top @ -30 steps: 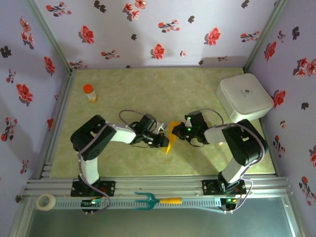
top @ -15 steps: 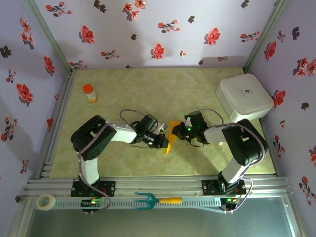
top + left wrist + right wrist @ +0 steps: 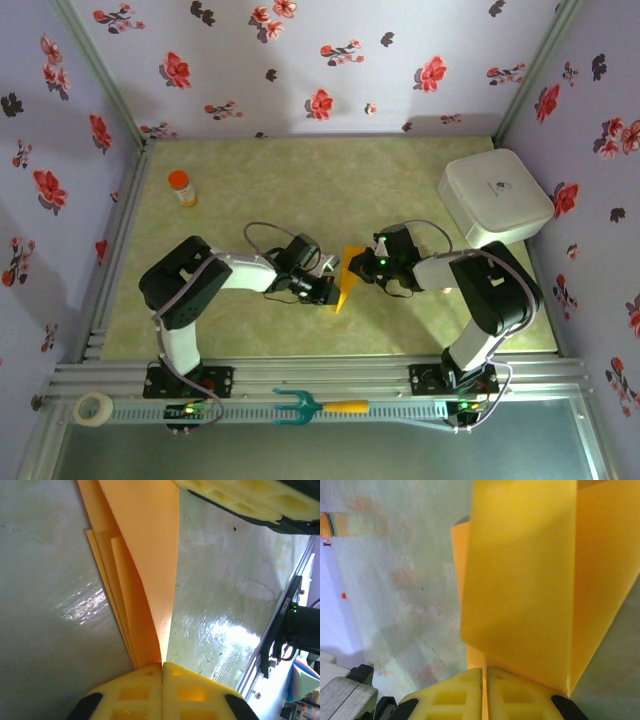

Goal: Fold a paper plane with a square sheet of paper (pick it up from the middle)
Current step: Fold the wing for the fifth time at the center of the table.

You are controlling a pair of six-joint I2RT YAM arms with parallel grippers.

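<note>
Finds the square sheet of paper (image 3: 345,274) mid-table, already creased into a narrow layered wedge and raised on edge between the two arms. Runs its long axis far to near, the near tip leaning slightly left. Grips it from the left with the left gripper (image 3: 327,289), fingers clamped tight on the stacked layers (image 3: 145,555) toward the near end; grips it from the right with the right gripper (image 3: 362,266), likewise closed on a flap (image 3: 520,580) by the far end. Favours neither arm for nearness, both touching, so probably calls for a pull or press along that axis, done together. Offers a glossy green table (image 3: 300,190) with open room around — white box (image 3: 495,198) far right, orange-capped bottle (image 3: 181,187) far left, both well apart.
</note>
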